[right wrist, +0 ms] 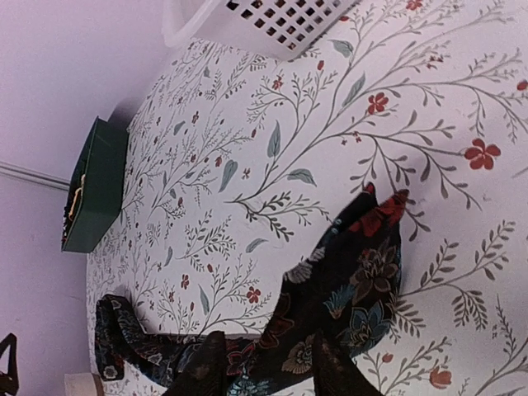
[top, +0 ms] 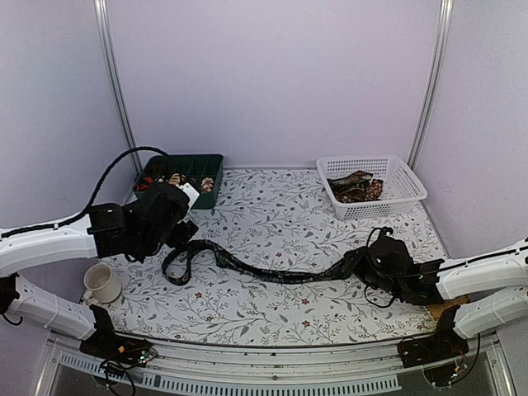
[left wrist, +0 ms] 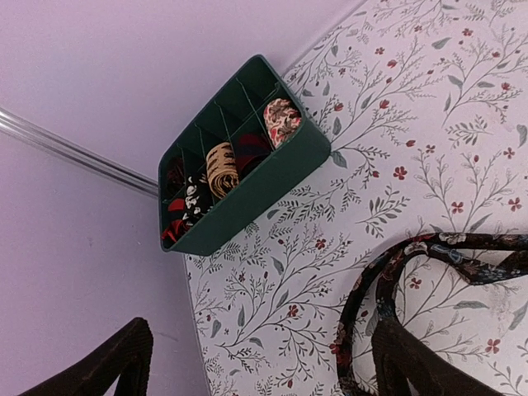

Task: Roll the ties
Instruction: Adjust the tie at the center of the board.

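1. Right gripper (right wrist: 268,367) sat low over the wide end of the tie (right wrist: 355,280), jaws partly apart and not clamped on it.
2. Left gripper (left wrist: 262,338) hung wide open beside the tie's looped other end.
3. That tie lay unrolled across the table (top: 272,206). Rolled ties (left wrist: 221,169) filled part of the tray (left wrist: 256,194), and loose ties (top: 356,188) remained in the basket (top: 371,161), though most of the work seemed done.

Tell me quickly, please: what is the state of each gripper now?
Left gripper: open, empty.
Right gripper: jaws astride the tie; not clamped on it.
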Motion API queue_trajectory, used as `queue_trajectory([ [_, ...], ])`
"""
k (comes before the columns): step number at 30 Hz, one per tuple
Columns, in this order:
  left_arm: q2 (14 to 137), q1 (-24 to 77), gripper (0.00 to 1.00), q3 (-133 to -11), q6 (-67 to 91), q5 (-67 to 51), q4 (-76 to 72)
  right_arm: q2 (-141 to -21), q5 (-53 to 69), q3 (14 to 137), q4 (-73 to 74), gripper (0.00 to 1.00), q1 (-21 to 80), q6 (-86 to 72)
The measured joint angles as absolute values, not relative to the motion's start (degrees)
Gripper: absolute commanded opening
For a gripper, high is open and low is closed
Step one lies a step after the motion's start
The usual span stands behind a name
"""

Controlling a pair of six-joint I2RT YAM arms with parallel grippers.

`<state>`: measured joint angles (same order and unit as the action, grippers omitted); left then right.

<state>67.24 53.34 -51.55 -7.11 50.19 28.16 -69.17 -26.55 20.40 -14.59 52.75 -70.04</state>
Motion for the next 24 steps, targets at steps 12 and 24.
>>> queue_trajectory([
  [12, 69.8, 51.7, 1.00, -52.8, -6.7, 45.3, 27.8, -54.1, -25.0, 25.1, 5.3, 0.64, 52.8, -69.7],
  [24, 71.7, 37.6, 1.00, -51.5, -1.9, 17.8, 28.7, -80.5, -16.6, 51.6, 3.4, 0.67, 50.2, -47.4],
])
